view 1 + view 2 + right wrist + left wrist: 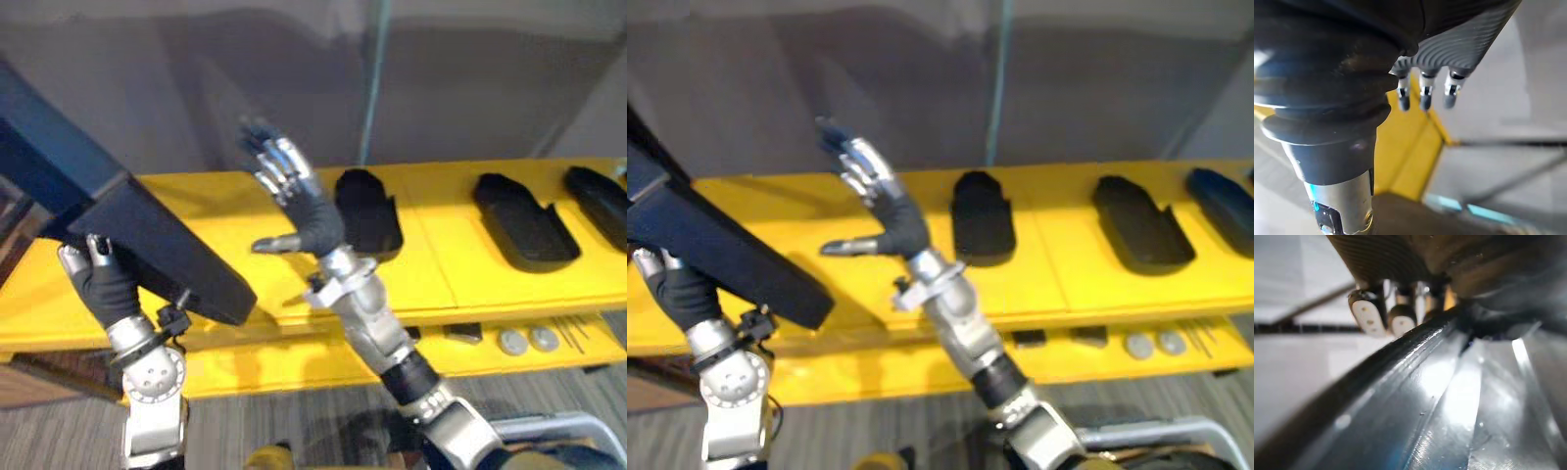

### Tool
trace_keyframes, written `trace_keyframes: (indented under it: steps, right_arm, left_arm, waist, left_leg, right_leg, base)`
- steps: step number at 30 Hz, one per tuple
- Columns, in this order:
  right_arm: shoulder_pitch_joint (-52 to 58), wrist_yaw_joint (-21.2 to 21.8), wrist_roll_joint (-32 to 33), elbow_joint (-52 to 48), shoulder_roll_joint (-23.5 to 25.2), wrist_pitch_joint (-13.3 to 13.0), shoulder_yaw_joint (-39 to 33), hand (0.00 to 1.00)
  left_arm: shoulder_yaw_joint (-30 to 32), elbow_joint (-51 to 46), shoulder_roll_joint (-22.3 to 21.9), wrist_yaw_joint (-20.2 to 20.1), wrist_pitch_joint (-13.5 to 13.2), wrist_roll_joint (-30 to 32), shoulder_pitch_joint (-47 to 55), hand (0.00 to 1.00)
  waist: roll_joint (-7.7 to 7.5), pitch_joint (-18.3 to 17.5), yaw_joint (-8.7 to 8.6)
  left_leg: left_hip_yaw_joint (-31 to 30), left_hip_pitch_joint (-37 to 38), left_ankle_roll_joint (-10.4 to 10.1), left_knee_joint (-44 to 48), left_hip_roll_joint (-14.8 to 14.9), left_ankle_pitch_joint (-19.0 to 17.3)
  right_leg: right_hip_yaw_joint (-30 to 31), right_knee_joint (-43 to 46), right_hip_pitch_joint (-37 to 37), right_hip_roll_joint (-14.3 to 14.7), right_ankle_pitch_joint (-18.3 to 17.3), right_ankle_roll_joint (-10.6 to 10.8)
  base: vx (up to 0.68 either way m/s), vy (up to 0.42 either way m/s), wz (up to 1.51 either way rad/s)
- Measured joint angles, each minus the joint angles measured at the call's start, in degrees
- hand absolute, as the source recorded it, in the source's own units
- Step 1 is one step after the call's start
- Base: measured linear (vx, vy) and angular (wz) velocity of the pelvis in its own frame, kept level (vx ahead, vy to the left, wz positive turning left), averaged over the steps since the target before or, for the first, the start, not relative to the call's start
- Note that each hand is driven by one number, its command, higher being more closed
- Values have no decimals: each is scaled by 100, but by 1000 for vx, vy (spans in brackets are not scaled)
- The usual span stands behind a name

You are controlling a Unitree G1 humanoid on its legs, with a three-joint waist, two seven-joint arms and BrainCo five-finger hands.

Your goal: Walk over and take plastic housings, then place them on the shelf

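The left robot hand (pixel 98 284) is clamped on the edge of a long black plastic housing (pixel 167 245), which is tilted above the yellow shelf (pixel 441 264). The right robot hand (pixel 299 201) is spread and empty. The housing looks stiff, light and glossy, so probably slippery; better to support its rim with both hands.

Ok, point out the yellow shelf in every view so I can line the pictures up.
Left eye view: yellow shelf runs across the middle, black housings lying on it.
Right eye view: same band, mid-picture.
Left wrist view: a yellow sliver past the left hand, probably it.
Right wrist view: yellow surface beyond the right hand.
Shared landmark: that right hand, raised open before the shelf in both eye views.
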Motion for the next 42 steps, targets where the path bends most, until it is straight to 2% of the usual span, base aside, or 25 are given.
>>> trace_keyframes:
  steps: [4,6,8,9,12,18,19,21,22,23,24,25,26,27,28,29,30,31,32,33,35,36,38,39,42]
  right_arm:
    - [12,-137,-200,2,-166,96,32,0]
    - [64,-97,-167,52,-242,104,0,0]
    - [104,22,20,149,-248,105,-47,0]
    - [117,126,240,174,-291,103,-60,0]
    - [154,239,392,173,-299,103,-90,0]
    - [287,728,488,198,-302,218,-113,0]
    - [286,844,481,224,-309,221,-113,0]
    - [287,902,460,281,-321,221,-113,0]
    - [298,889,424,315,-397,220,-126,0]
    - [323,889,408,315,-480,215,-139,0]
    - [403,894,409,314,-598,180,-179,0]
    - [489,888,371,313,-649,136,-228,0]
    - [652,885,319,312,-678,57,-277,0]
    - [776,885,309,304,-672,15,-289,0]
    - [808,895,308,304,-659,-25,-288,0]
    - [814,921,313,301,-624,-87,-313,0]
    - [813,942,313,293,-606,-105,-335,0]
    - [812,1005,313,249,-584,-152,-369,0]
    - [813,1009,301,181,-575,-152,-376,0]
    - [814,1012,279,-22,-562,-152,-379,0]
    - [786,1069,258,-340,-551,-152,-383,0]
    - [752,1199,243,-451,-567,-150,-362,0]
    - [705,1192,240,-477,-629,-149,-383,0]
    - [704,1176,247,-477,-735,-151,-453,0]
    - [868,1043,256,-625,-966,-150,-854,0]
  left_arm:
    - [174,-94,3,-350,8,-45,206,100]
    - [161,-94,3,-378,50,-43,214,100]
    - [138,-93,3,-308,137,-34,216,100]
    - [56,-81,0,-257,296,-10,205,100]
    - [-72,12,-6,-241,463,-9,172,100]
    - [-142,456,-192,-60,509,3,181,100]
    - [-142,457,-253,-52,502,2,181,100]
    - [-141,460,-249,-104,491,1,172,100]
    - [-169,460,-248,-240,460,-9,158,100]
    - [-213,460,-246,-314,431,-11,152,100]
    - [-298,458,-238,-419,392,-11,142,100]
    - [-365,460,-236,-527,390,-12,142,100]
    - [-512,459,-223,-638,396,-12,133,100]
    - [-620,455,-186,-725,468,-7,56,100]
    - [-661,456,-155,-789,538,-7,-20,100]
    - [-740,452,-55,-817,619,-12,-96,100]
    - [-763,451,20,-826,669,-14,-120,100]
    - [-796,454,131,-887,764,-23,-191,100]
    - [-799,456,176,-915,772,-40,-221,100]
    - [-797,461,263,-929,786,-64,-276,100]
    - [-781,459,372,-922,792,-63,-316,100]
    - [-785,474,390,-902,800,-51,-277,100]
    - [-829,490,389,-919,810,-52,-304,100]
    - [-895,492,372,-926,815,-49,-350,100]
    - [-929,491,255,-987,828,-7,-393,100]
  waist:
    - [-21,-14,-57]
    - [-38,-31,-61]
    - [-37,-44,-151]
    - [-18,-45,-216]
    - [-6,-40,-341]
    - [147,-45,-332]
    - [192,-32,-327]
    - [226,-24,-377]
    - [268,-24,-527]
    - [313,-47,-574]
    - [323,-51,-575]
    - [334,-32,-576]
    - [321,-17,-576]
    - [235,42,-594]
    - [173,113,-619]
    - [185,222,-657]
    - [172,230,-685]
    - [172,234,-767]
    - [171,233,-792]
    - [143,230,-806]
    - [3,235,-802]
    - [-61,179,-759]
    - [114,202,-803]
    - [204,240,-836]
    - [207,238,-922]
  left_leg:
    - [584,23,45,-99,131,39]
    - [785,100,5,-82,151,60]
    - [954,61,-1,116,179,-26]
    - [1106,-24,-6,425,215,-187]
    - [1120,-22,-23,514,247,-245]
    - [786,-208,-64,404,238,-131]
    - [732,-220,-31,238,209,-13]
    - [1202,-228,187,124,290,-39]
    - [1651,-219,197,123,375,92]
    - [1672,-212,74,101,352,231]
    - [1573,-142,16,65,209,276]
    - [1529,-91,35,69,139,266]
    - [1476,-1,111,85,26,221]
    - [1442,150,213,138,-98,154]
    - [1401,303,269,134,-147,115]
    - [1376,461,378,154,-116,-7]
    - [1349,480,381,200,-67,-50]
    - [1262,427,383,305,71,-138]
    - [1247,370,364,331,133,-157]
    - [1270,317,341,319,198,-165]
    - [1317,203,245,310,127,-169]
    - [1444,51,140,312,114,-195]
    - [1440,-146,73,300,285,-158]
    - [1472,-202,-33,263,373,-88]
    - [1658,-96,-133,74,534,-13]
  right_leg:
    - [42,-7,-7,-28,19,26]
    - [214,-92,-9,-12,77,91]
    - [380,-199,-16,27,152,80]
    - [536,-304,-17,75,236,95]
    - [589,-369,17,126,262,93]
    - [209,-479,70,177,262,94]
    - [-2,-459,89,98,242,84]
    - [-292,-404,169,-7,208,122]
    - [-562,-262,278,-135,153,168]
    - [-628,-99,300,-218,79,208]
    - [-618,247,269,-441,-26,235]
    - [-574,602,227,-623,-54,252]
    - [-400,1297,50,-909,-74,216]
    - [-44,2107,-192,-1228,-13,121]
    - [260,2667,-384,-1376,148,-106]
    - [732,3197,-665,-1373,105,-251]
    - [944,3278,-767,-1252,-69,-241]
    - [1217,3070,-902,-915,-298,-178]
    - [1316,2853,-953,-737,-321,-179]
    - [1347,2202,-1001,-458,-265,-136]
    - [1308,1357,-1050,-267,91,-200]
    - [1329,788,-1025,-170,28,-33]
    - [1263,327,-1020,71,217,-47]
    - [1246,67,-1033,228,395,-99]
    - [1286,-288,-926,446,553,-167]
  base:
    - [-15,8,2]
    - [18,32,-37]
    - [20,37,-53]
    - [-7,27,-48]
    - [-6,4,-18]
    - [-13,-29,32]
    - [5,7,65]
    - [26,24,87]
    - [70,68,108]
    - [85,116,113]
    - [96,184,70]
    - [83,190,55]
    - [84,216,36]
    - [63,166,21]
    - [77,138,4]
    - [63,66,-1]
    - [41,48,10]
    - [4,10,19]
    - [-19,10,20]
    - [6,-42,11]
    - [41,-123,-6]
    - [90,-177,-21]
    - [100,-137,-11]
    - [130,-100,-13]
    - [164,-96,-22]
